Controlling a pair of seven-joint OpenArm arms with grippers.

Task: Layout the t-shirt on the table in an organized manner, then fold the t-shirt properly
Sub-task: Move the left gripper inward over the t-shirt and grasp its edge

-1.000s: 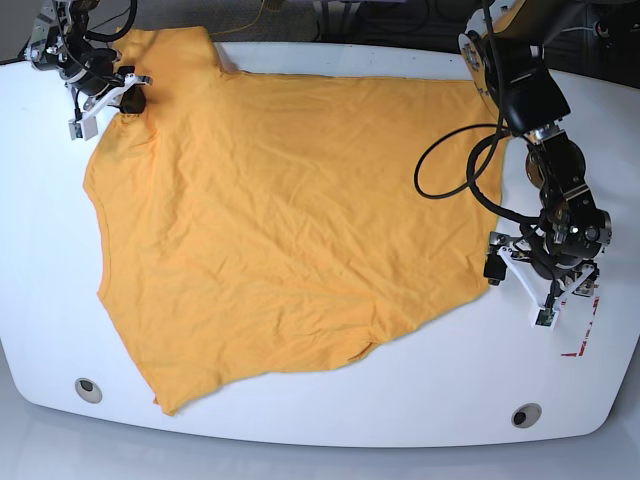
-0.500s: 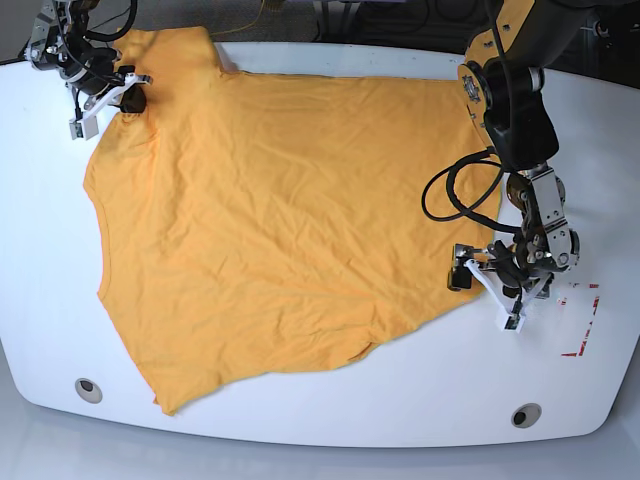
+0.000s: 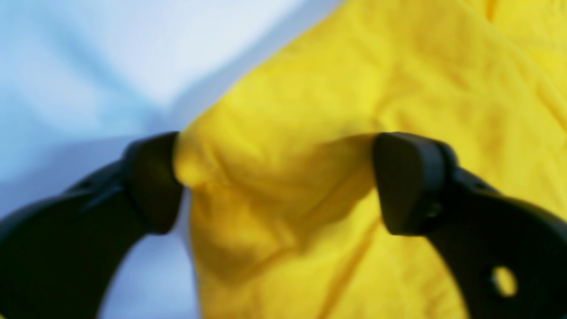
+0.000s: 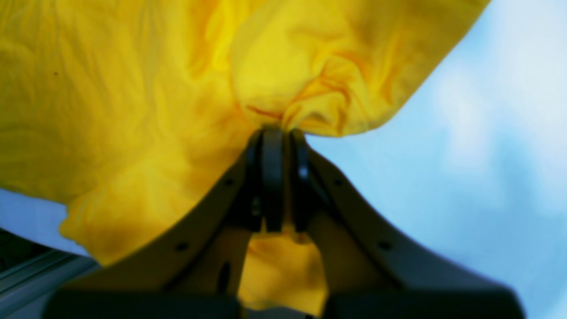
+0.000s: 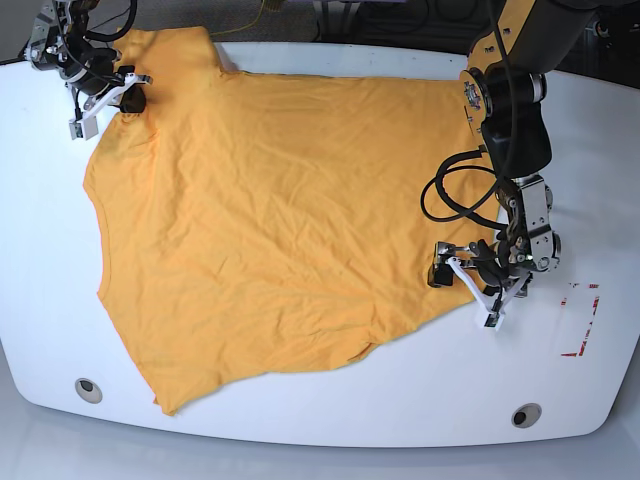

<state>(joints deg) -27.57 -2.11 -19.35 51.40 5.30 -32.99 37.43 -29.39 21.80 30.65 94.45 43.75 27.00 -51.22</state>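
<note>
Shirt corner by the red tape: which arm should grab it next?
The left. Its pincer is open with that corner of the shirt between its jaws, so it only needs to close. The right pincer is across the table, shut on another bunch.

The table [image 5: 330, 405] is glossy white with curved edges. On it lies the shirt [image 5: 270, 220], spread wide and wrinkled. Its lower corner sits between the open left jaws, with bare tabletop just outside one of them. A bunched fold is pinched in the closed right jaws. Two grey grommets [image 5: 88, 389] and red tape [image 5: 580, 320] mark the table.
</note>
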